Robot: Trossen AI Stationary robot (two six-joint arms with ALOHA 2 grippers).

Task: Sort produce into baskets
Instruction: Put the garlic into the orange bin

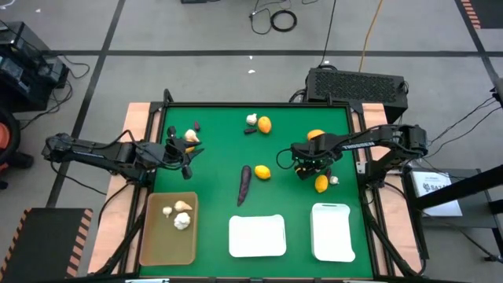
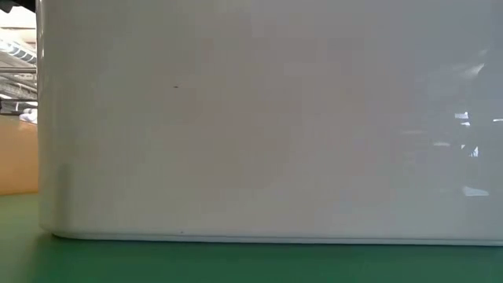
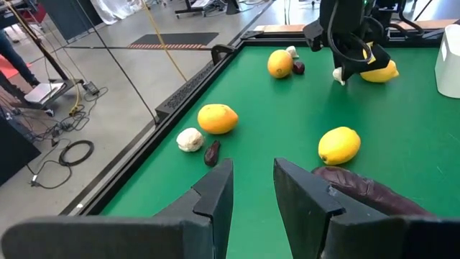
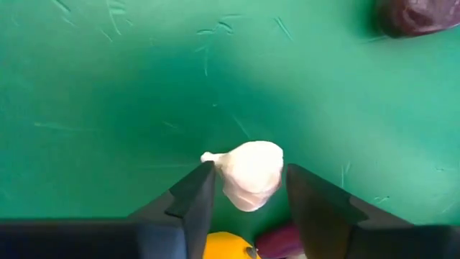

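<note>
On the green table (image 1: 212, 157), right claw (image 4: 244, 191) brackets a whitish bulb (image 4: 248, 173); left claw (image 3: 251, 191) hangs parted, empty.

A white basket wall (image 2: 267, 118) fills the low view, hiding the bench (image 2: 236, 263) beyond and both arms.

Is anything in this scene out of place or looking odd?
Nothing is spilled or damaged. The tan basket holds only whitish bulbs, both white baskets are empty, and the remaining produce lies loose on the green table. The low view is blocked by a white basket wall.
</note>
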